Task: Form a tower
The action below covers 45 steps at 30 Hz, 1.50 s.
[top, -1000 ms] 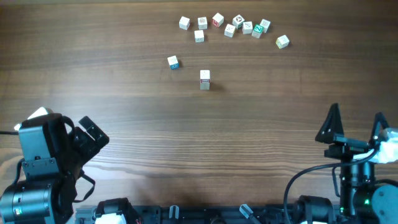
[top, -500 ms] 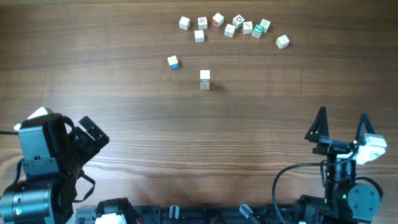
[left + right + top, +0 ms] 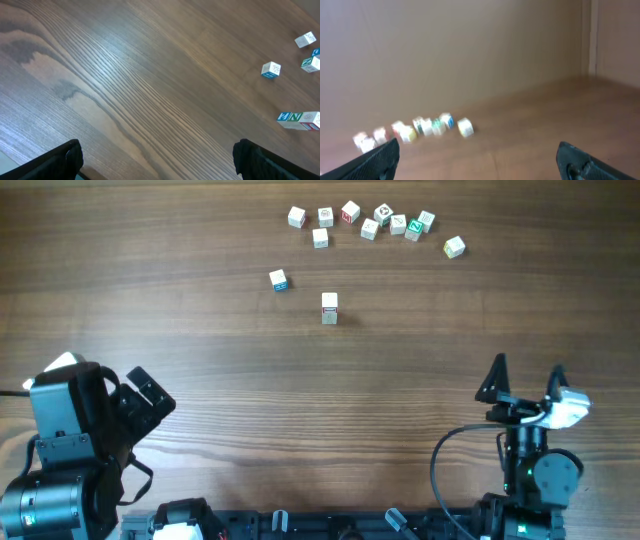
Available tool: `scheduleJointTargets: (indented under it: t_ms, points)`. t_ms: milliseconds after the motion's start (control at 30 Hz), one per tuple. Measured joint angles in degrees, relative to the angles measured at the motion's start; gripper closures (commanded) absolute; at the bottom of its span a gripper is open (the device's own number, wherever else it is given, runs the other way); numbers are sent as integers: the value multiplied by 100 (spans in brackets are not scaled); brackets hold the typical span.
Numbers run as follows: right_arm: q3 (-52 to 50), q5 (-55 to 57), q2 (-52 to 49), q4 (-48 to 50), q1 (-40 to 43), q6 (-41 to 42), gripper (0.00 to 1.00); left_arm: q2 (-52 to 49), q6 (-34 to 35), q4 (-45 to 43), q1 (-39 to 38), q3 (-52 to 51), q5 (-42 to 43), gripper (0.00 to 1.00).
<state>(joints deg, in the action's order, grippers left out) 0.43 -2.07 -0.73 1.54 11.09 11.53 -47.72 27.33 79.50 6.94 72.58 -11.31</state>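
Your tower [image 3: 329,308] stands on the tabletop [image 3: 200,330], well apart from both arms. The left and right jaws gape wide, holding nothing. You seem done with placing: next, bring the left arm back to rest.

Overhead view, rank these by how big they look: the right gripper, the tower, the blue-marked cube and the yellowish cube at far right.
1. right gripper, clearly largest
2. tower, a little longer than a single cube
3. blue-marked cube and yellowish cube: they look alike, so I will not rank them.
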Motion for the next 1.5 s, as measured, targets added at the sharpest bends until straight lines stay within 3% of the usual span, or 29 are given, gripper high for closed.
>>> scheduleJointTargets:
  t_ms: [300,700,867,967,1067,1200,1500]
  points:
    - [-7,20,-4,-155,7,-542,0,0,2,0,0,0,0,0]
    - [-7,20,-4,-155,66,-564,0,0,2,0,0,0,0,0]
    - [-7,20,-4,-155,66,-564,0,9,-68,0,-378,0,-133,0]
    - [-7,20,-4,-155,66,-564,0,271,-107,0,-476,0,-177,0]
    - [-7,20,-4,-157,66,-564,0,1176,-111,-50,-616,-31,-155,0]
    - [-7,20,-2,-155,70,-564,0,2667,-216,-1292,-802,-732,74,0]
    - [-9,20,0,-155,74,-564,0,4612,-1167,-5661,-872,-4793,1134,0]
